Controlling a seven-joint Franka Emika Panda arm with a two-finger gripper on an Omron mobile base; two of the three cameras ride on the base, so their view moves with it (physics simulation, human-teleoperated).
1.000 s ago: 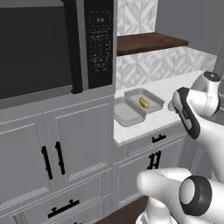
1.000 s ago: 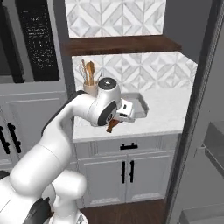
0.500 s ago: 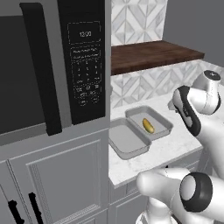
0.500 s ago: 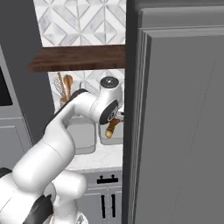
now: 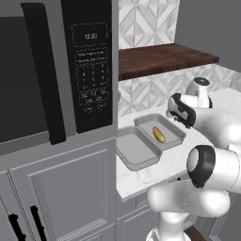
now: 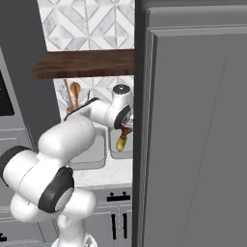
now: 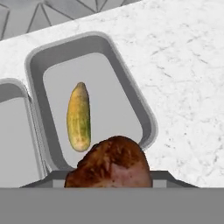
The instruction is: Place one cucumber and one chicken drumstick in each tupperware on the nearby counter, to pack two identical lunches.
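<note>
Tool [image 6: 124, 136] clamped on a glossy brown drumstick [image 7: 109, 164] — above a smooth grey tupperware [image 7: 144, 113] holding one curved cucumber [image 7: 78, 116], on veined white counter [image 7: 183, 78].

Two grey tupperware trays are seen set directly on the white, faintly veined bench [image 5: 155, 172], side by side with their rims touching or nearly so. The nearer tray [image 5: 136, 149] lies just beside the tall dark oven unit, and the farther tray [image 5: 160, 131] is placed beyond it, toward the patterned wall. In the right base view, a holder with wooden utensils [image 6: 73, 96] is seen standing at the back of the bench near the wall, under the dark brown wooden shelf [image 6: 82, 62].
</note>
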